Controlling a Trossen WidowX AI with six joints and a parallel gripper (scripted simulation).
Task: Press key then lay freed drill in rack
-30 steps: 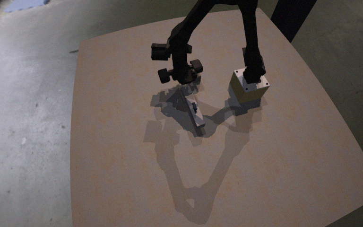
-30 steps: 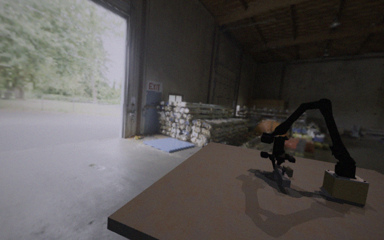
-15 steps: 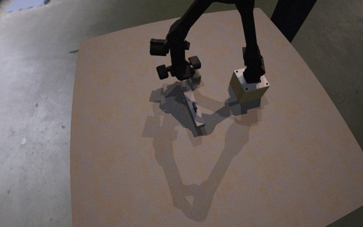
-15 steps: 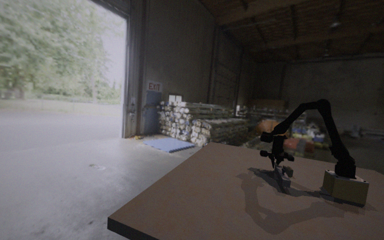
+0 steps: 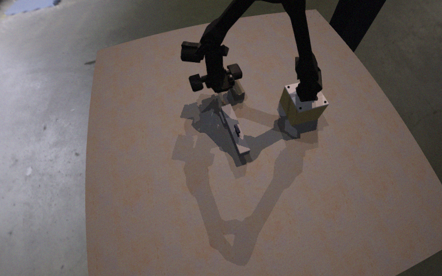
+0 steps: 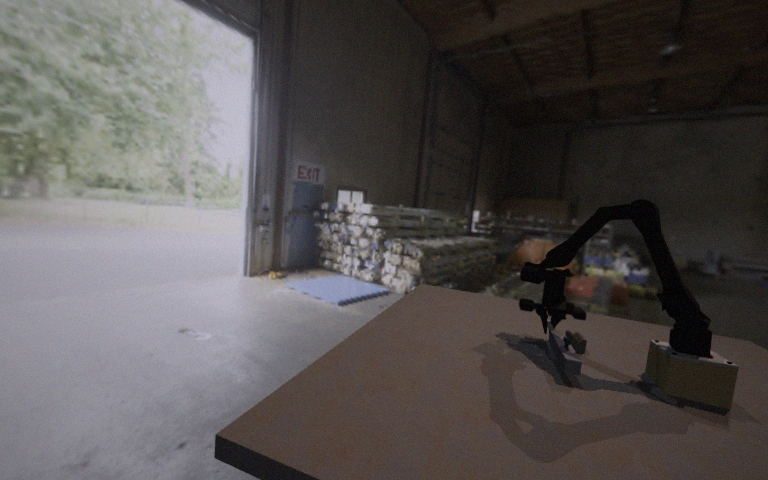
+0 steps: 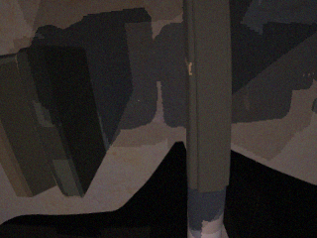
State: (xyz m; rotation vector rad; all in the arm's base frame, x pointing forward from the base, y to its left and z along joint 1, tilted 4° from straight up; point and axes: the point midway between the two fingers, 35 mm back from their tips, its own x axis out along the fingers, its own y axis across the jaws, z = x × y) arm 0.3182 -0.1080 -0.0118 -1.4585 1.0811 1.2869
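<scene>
Arm: As you viewed it from above, your arm point(image 5: 303, 35) point(image 6: 659, 254) rose from a yellow box point(image 5: 306, 114) point(image 6: 685, 376) with a pale top, bent high, and reached down over the table point(image 5: 146, 195) point(image 6: 396, 396) point(image 7: 149, 174).
Gripper: Your gripper point(image 5: 221, 92) point(image 6: 548, 329) point(image 7: 192, 149) pointed downward, its fingers nearly closed, with a long grey bar point(image 5: 232, 122) point(image 6: 560, 350) point(image 7: 213, 99) caught between them. The exact contact was hidden from you in the top view.
Bar: From above, you saw it run obliquely from beneath the gripper, with a small dark knob point(image 5: 237, 129) near its middle. In the wrist view it stood lengthwise between the black fingers, a bluish section point(image 7: 204, 205) and a pale end point(image 7: 213, 228) following below.
Block: You found a small tan block point(image 5: 237, 89) point(image 6: 576, 342) near the bar, on the side toward the yellow box.
Drill: The drill belonged to the dim group under and beside your gripper; you could not tell its outline from that of the key or the rack.
Background: Beyond the table, you saw a blue mat point(image 6: 339, 288) on the floor near stacked lumber point(image 6: 362, 243) and a red-lettered exit sign point(image 6: 308, 172).
</scene>
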